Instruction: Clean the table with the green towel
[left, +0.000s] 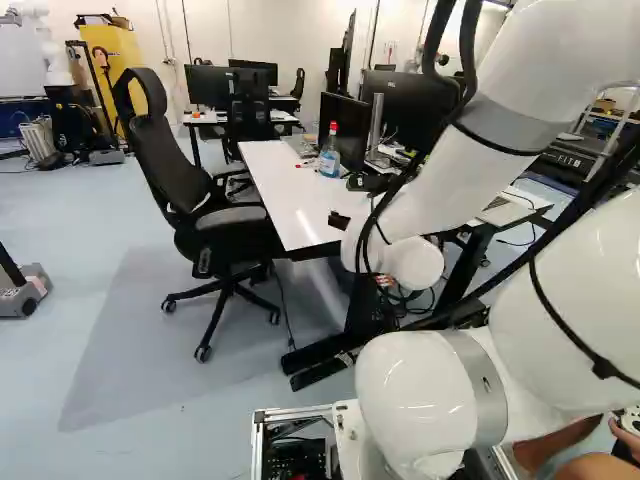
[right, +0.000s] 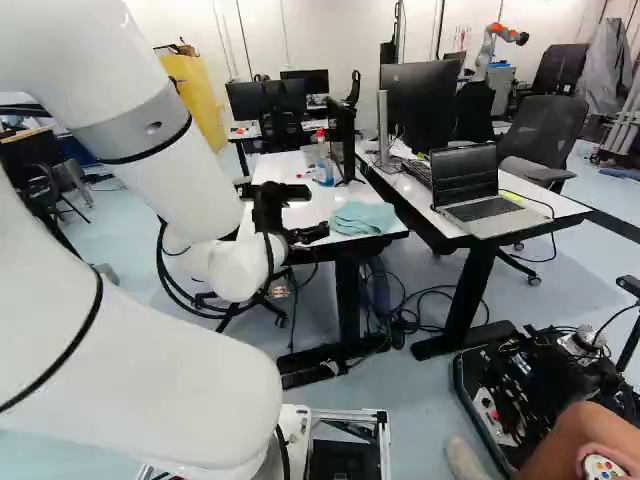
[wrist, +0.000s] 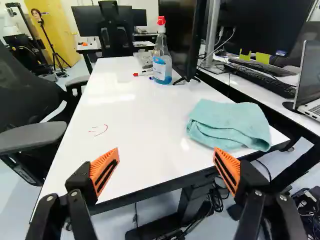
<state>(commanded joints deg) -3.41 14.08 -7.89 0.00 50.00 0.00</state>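
The green towel (wrist: 230, 122) lay bunched on the white table (wrist: 145, 142), at the near corner next to the second desk (right: 540, 215). Its underside folds were hidden, and in the L base view my arm (left: 435, 190) blocked it completely. My gripper (right: 314, 211) was wide open w/ nothing b/w its orange pads (wrist: 104, 172); the towel sat ahead of the finger on the laptop's side. Red pen marks (wrist: 101, 130) showed on the tabletop.

Past the towel stood a spray bottle (wrist: 162, 67), red top, part-full w/ blue liquid, just beside the foot of a monitor (wrist: 181, 35). A red-capped marker (wrist: 142, 74) lay next to it, far end hard to ID. The wrist cam cut off the monitor's top & most of the laptop (right: 483, 205), open on the desk near a keyboard (wrist: 262, 78). A black chair (left: 205, 215) crowded the table's opp. long side.
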